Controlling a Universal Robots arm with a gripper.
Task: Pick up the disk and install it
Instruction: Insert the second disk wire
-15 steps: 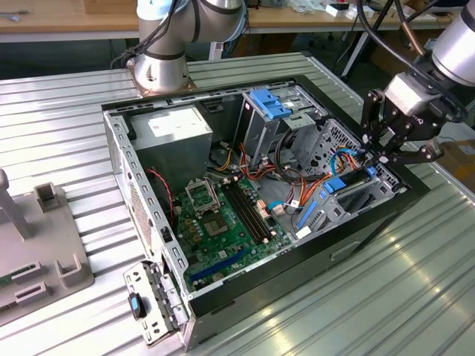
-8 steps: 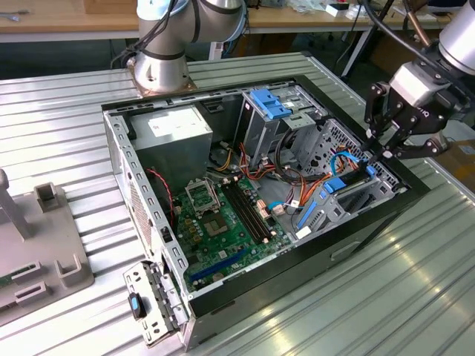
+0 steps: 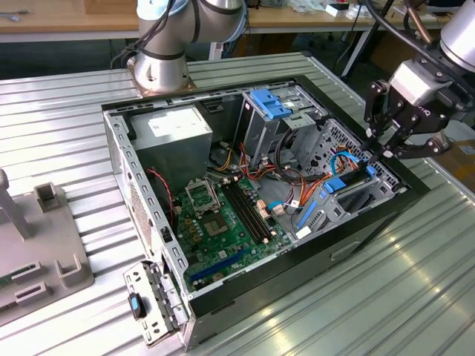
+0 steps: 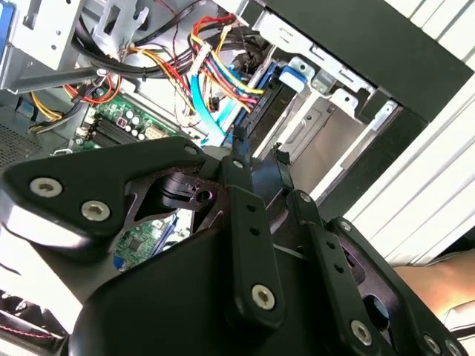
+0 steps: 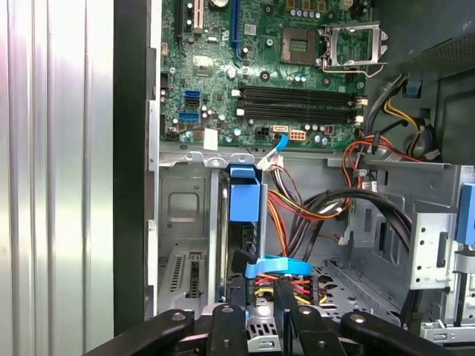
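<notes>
Disk stands on edge in the drive bay at the exterior view's right end of the open computer case, blue rails (one blue tab up) visible; in the first wrist view its dark edge runs beside the bay wall; gripper hovers just above the disk's far end, fingers close together, nothing seen between them; cannot tell whether they touch the disk; motherboard lies left of the bay.
</notes>
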